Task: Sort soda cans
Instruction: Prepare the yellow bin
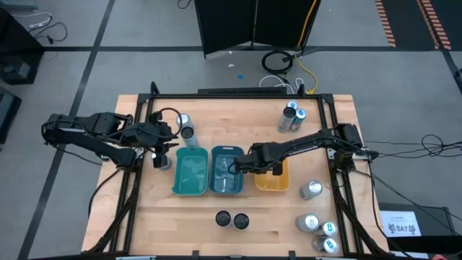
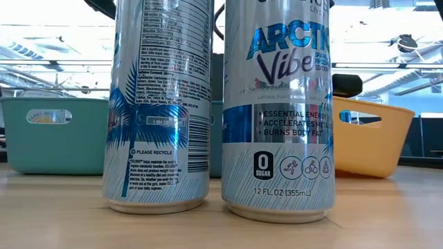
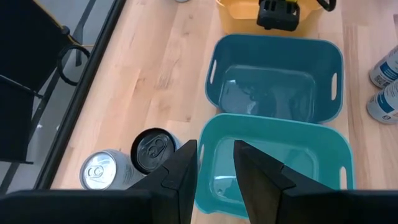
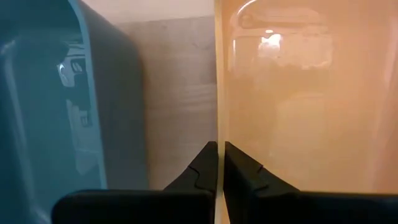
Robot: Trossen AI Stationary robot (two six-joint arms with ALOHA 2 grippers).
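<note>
1. Wooden table (image 1: 159,217) carries three empty bins side by side: teal bin (image 1: 191,172), blue bin (image 1: 227,170), yellow bin (image 1: 274,180).
2. Soda cans (image 1: 317,230) stand scattered around them, none sorted.
3. Right hand (image 4: 217,163), pinched shut on the yellow bin's wall (image 4: 217,81); a pull could drag it into the blue bin.
4. Left hand (image 3: 215,171), narrow, empty, hangs over the teal bin's edge beside two cans (image 3: 127,163); little room there.

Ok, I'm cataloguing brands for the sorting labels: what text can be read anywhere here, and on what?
"ARCTIC Vibe" (cut at the edge), "0 SUGAR", "12 FL. OZ (355mL)": right front can, low view.
"ESSENTIAL ENE...", "ACCELERATES...", "BURNS BODY FA...": same can, cut off.
"PLEASE RECYCLE": left front can; its fine print is too small.
"SA7": floor sign, high view; the rest is unreadable.
</note>
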